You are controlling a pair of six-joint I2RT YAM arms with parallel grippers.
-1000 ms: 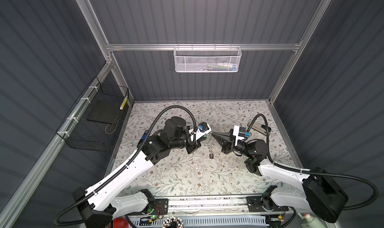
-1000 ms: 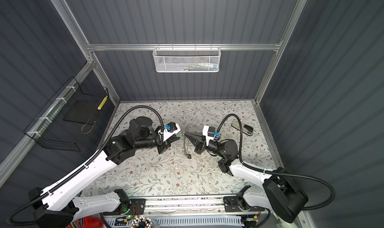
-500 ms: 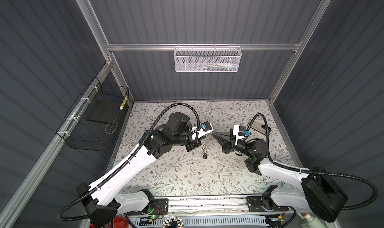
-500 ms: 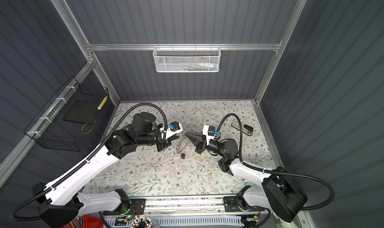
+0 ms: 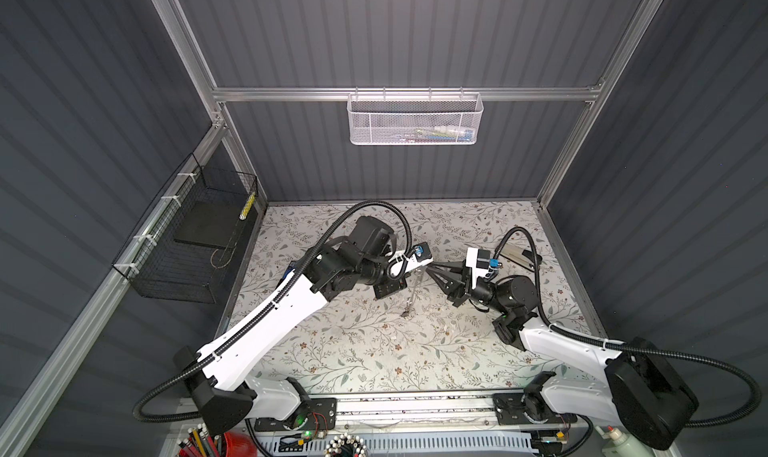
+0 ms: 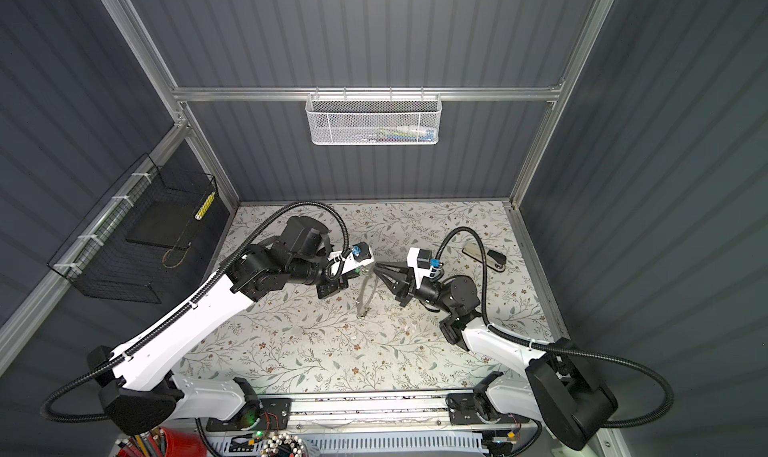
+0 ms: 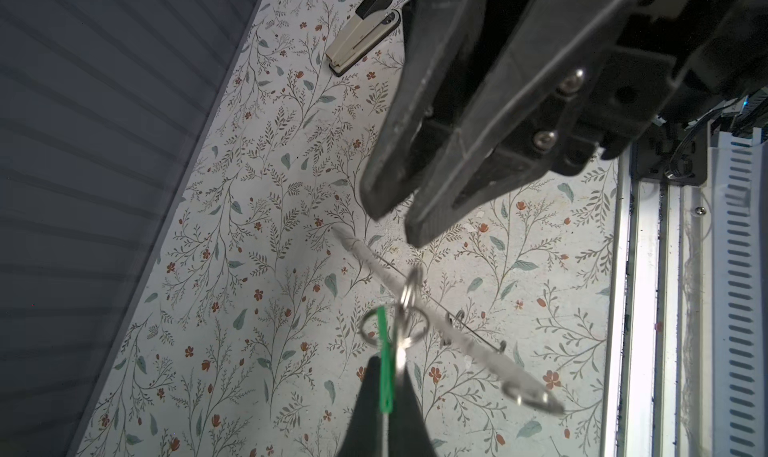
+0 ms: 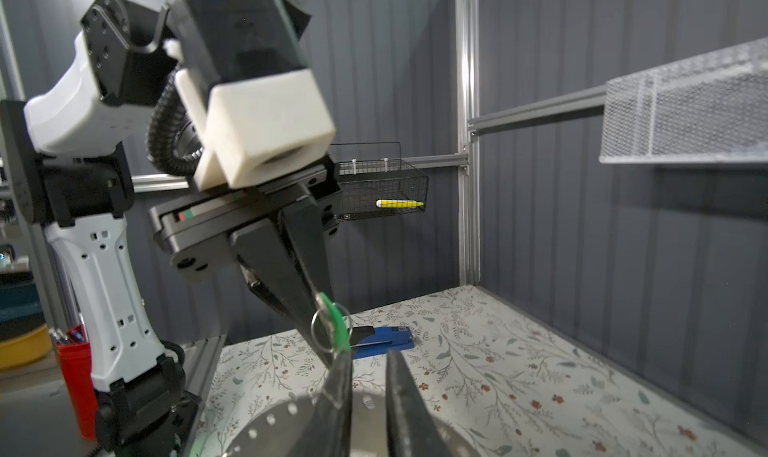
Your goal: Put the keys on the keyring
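My left gripper [image 7: 388, 363] is shut on the green key tag [image 7: 384, 376], which I see edge-on between its fingers, also in the right wrist view [image 8: 334, 326]. Small split rings [image 7: 395, 326] link the tag to the keyring [image 7: 457, 334], a flat grey annulus that hangs below and looks blurred. In both top views the keyring [image 5: 411, 288] [image 6: 365, 292] hangs between the arms with a small dark piece [image 5: 406, 312] at its low end. My right gripper [image 8: 370, 353] stands open beside the tag, with the keyring's holed rim [image 8: 270, 426] under its fingers.
A beige and black stapler [image 5: 517, 255] lies at the back right, and a blue stapler [image 8: 382, 338] lies under the left arm. A white mesh basket [image 5: 415, 120] hangs on the back wall and a black wire basket [image 5: 195, 234] on the left wall.
The right gripper's jaws have parted. The hanging keyring's lower end has swung a little to the left. The left gripper still holds the green tag.
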